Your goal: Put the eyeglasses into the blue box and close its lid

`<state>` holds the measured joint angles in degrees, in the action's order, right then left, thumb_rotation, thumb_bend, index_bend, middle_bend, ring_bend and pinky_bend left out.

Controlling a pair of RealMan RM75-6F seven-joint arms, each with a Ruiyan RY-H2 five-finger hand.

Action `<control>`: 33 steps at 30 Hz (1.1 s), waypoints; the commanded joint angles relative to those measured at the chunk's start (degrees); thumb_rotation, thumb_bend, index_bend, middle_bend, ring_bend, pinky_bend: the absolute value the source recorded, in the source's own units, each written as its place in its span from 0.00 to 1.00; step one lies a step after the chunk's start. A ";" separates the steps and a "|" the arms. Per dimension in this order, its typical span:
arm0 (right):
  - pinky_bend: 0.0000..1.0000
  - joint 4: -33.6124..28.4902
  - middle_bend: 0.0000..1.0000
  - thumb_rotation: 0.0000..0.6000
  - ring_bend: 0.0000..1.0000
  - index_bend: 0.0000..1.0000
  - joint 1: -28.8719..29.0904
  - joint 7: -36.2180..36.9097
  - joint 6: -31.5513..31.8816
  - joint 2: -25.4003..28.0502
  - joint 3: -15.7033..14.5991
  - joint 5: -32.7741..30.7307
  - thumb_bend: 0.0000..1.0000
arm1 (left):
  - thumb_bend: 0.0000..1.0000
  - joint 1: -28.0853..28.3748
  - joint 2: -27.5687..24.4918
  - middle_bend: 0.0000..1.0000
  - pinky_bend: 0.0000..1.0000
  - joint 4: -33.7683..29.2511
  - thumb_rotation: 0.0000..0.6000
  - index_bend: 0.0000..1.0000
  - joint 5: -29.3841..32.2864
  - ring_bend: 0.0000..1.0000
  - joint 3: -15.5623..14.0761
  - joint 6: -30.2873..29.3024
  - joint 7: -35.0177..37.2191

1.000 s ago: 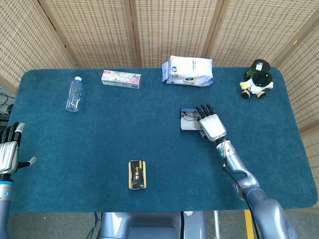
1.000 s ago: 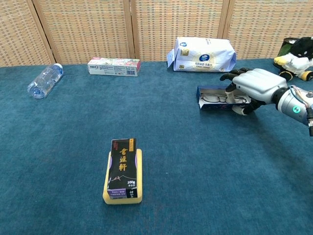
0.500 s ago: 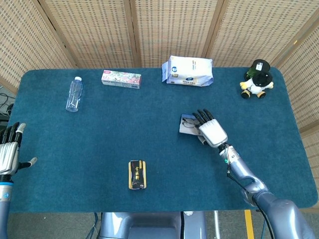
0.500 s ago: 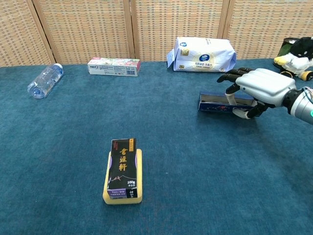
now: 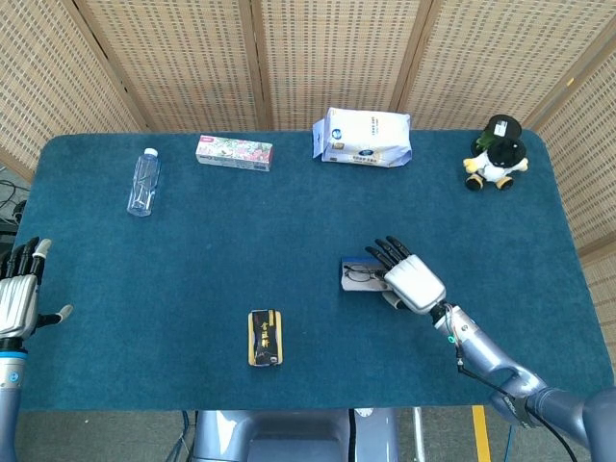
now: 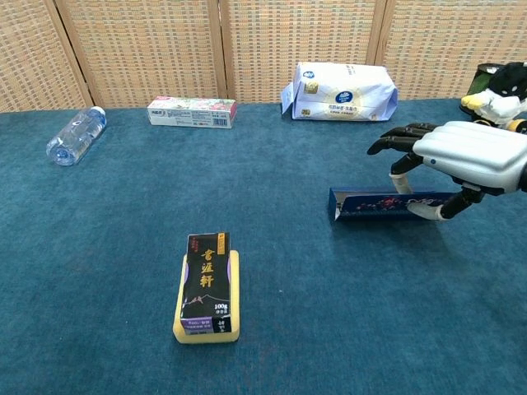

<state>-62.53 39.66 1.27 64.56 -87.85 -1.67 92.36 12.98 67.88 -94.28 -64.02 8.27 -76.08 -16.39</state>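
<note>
Blue box (image 6: 387, 204), lid open, eyeglasses (image 5: 359, 273) inside; gripped by right hand (image 5: 412, 280), thumb under, fingers over. Left hand (image 5: 17, 300) at table (image 5: 192, 250) edge, fingers spread, empty

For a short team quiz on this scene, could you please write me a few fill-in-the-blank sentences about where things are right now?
1. The right hand holds the ____ box by its end.
2. The eyeglasses lie ____ that box.
3. The water bottle lies on its ____.
4. The left hand holds ____.

Missing words: blue; inside; side; nothing
</note>
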 commanded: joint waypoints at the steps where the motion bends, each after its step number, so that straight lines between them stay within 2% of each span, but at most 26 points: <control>1: 0.06 -1.43 0.13 1.00 0.00 0.69 0.78 -1.62 -2.67 0.69 1.07 -1.60 0.61 | 0.00 0.02 -0.01 0.00 0.00 0.01 1.00 0.00 0.09 0.00 0.03 0.06 -0.01; 11: 0.06 1.39 0.14 1.00 0.00 0.69 2.85 -1.87 -7.96 -0.16 2.06 -2.95 0.61 | 0.00 0.15 0.08 0.00 0.00 0.14 1.00 0.00 0.28 0.00 -0.12 0.36 -0.29; 28: 0.06 4.82 0.14 1.00 0.00 0.69 3.86 -2.97 -10.43 -2.34 3.09 -4.14 0.60 | 0.00 0.12 0.04 0.00 0.00 -0.06 1.00 0.00 0.28 0.00 -0.18 0.30 -0.16; 30: 0.06 5.08 0.14 1.00 0.00 0.64 3.88 -2.95 -10.27 -2.61 3.29 -4.23 0.58 | 0.00 0.14 0.01 0.00 0.00 -0.03 1.00 0.00 0.30 0.00 -0.15 0.33 -0.12; 33: 0.06 5.91 0.12 1.00 0.00 0.46 3.64 -2.50 -9.10 -3.37 3.59 -4.07 0.53 | 0.00 0.14 0.01 0.00 0.00 0.01 1.00 0.00 0.25 0.00 -0.19 0.37 -0.02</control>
<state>-56.93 43.40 -1.41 55.10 -90.94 1.79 88.22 13.12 67.89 -94.27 -63.78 8.09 -75.71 -16.40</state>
